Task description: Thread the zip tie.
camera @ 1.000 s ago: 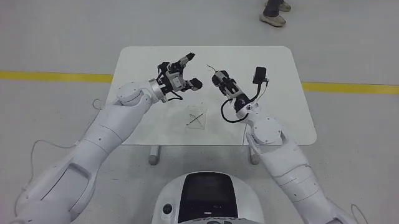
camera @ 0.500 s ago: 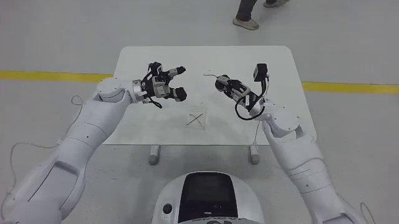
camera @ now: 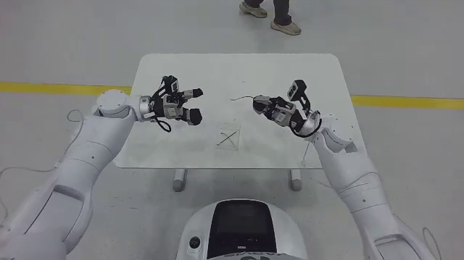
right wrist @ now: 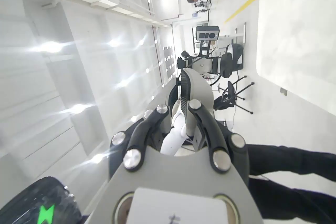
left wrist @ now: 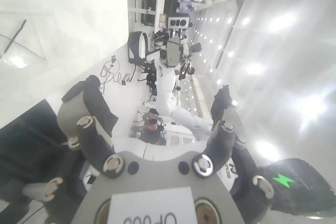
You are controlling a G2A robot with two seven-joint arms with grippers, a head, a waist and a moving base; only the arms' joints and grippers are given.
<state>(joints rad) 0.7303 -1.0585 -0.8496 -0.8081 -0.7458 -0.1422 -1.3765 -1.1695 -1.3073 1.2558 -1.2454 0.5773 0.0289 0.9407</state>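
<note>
My right gripper (camera: 255, 102) hovers over the right middle of the white table (camera: 217, 72), shut on a thin black zip tie (camera: 241, 98) whose free end points towards the other arm. In the right wrist view the gripper (right wrist: 182, 78) has its fingers pressed together. My left gripper (camera: 197, 106) hangs over the table's left middle, open and holding nothing. Its two fingers stand wide apart in the left wrist view (left wrist: 155, 89). Two more zip ties (camera: 228, 137) lie crossed on the table between the arms, near the front edge, and also appear in the left wrist view (left wrist: 15, 38).
The crossed zip ties rest on a clear sheet or tray (camera: 233, 125). The table's front edge runs just below it.
Both arms have drawn apart. The left gripper moved left and stayed open. The right gripper turned nearly in place, still holding the zip tie.
</note>
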